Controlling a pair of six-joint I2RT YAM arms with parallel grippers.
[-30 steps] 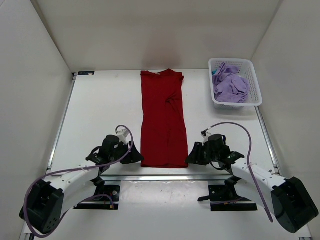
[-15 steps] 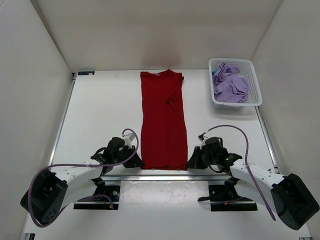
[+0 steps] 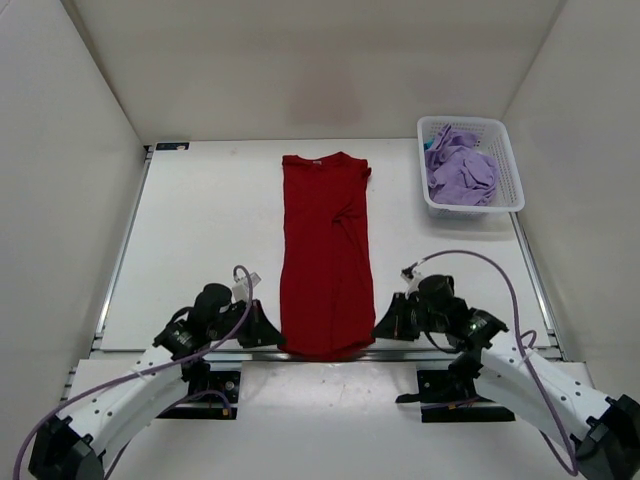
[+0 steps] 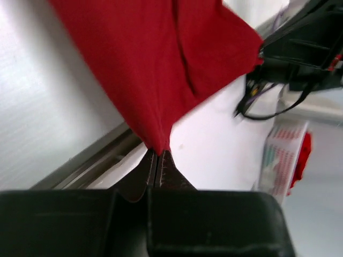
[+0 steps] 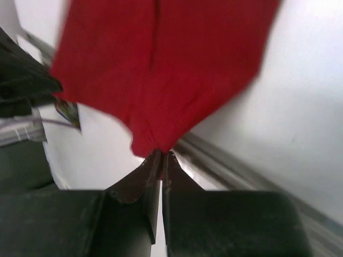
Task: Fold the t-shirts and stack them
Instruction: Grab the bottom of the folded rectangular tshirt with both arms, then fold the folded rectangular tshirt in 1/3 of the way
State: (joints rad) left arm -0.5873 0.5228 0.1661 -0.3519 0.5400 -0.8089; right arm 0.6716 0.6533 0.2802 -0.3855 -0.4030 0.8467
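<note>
Now we start at the left tool [image 4: 157, 156]. In its wrist view the two dark fingers are pressed together, clenched on a pinch of the red t-shirt [image 4: 161, 64], which fans out from the tips into a broad sheet. The right tool [image 5: 161, 156] shows the same in its own wrist view, with its fingers shut tight on a gathered corner of red cloth that spreads away above them.

From overhead we see both tools low at the near edge of the worktop [image 3: 210, 230]. The left one is at the shirt's near left corner and the right one at its near right corner, each arm reaching in from its own side. Between them the hem bows toward the arm bases and lies over the metal rail [image 3: 370, 353] that runs along the worktop's near edge.

Beyond the tools the red t-shirt lies as a long narrow strip down the middle of the worktop, its neck end at the far side. A bunch of wrinkles sits partway along its right edge. Well apart from it, in the far right corner, we find the white mesh basket [image 3: 472, 209], and the lavender t-shirt [image 3: 462, 172] lies crumpled inside it.
</note>
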